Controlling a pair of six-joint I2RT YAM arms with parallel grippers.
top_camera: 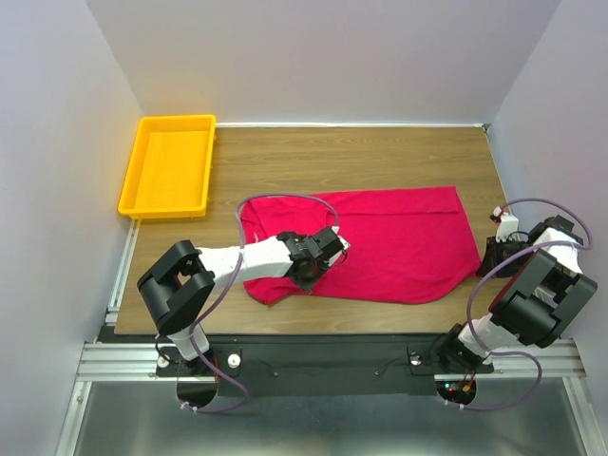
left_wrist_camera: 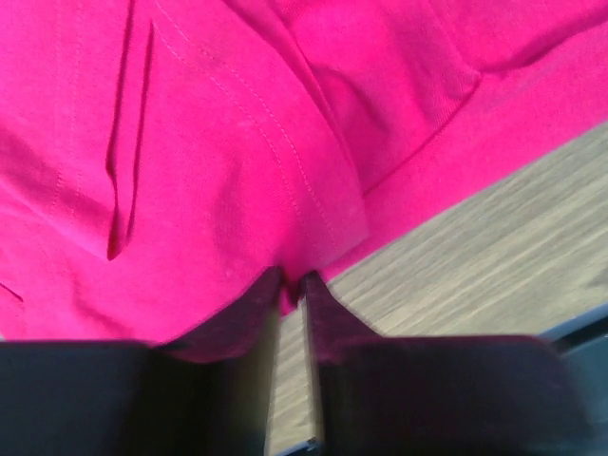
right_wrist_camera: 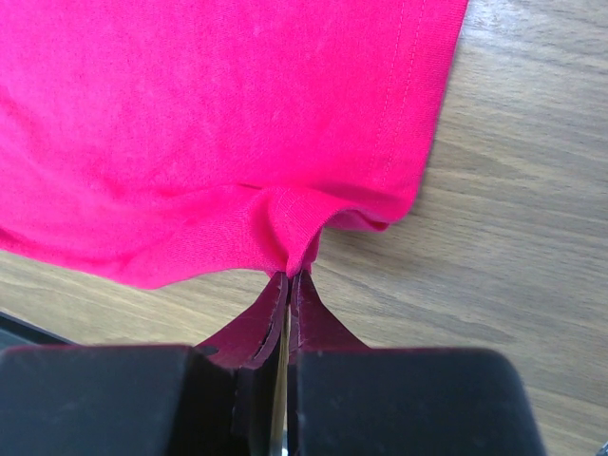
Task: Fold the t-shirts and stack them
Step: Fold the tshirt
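The crimson-red t-shirt (top_camera: pixel 399 237) lies spread across the middle of the wooden table, its left part bunched and folded over. My left gripper (top_camera: pixel 332 249) rests on that bunched left part. In the left wrist view it (left_wrist_camera: pixel 293 285) is shut on a pinched fold of the shirt (left_wrist_camera: pixel 218 161), close above the table. My right gripper (top_camera: pixel 486 258) is at the shirt's right edge. In the right wrist view it (right_wrist_camera: pixel 288 274) is shut on a small pucker of the shirt's edge (right_wrist_camera: pixel 209 123). The white neck label is out of view.
A yellow plastic tray (top_camera: pixel 133 180) stands at the far left, overhanging the table's left edge. Bare wooden table (top_camera: pixel 380 157) lies behind the shirt, and a strip (right_wrist_camera: pixel 532 237) shows beside the hem. White walls close in the sides and back.
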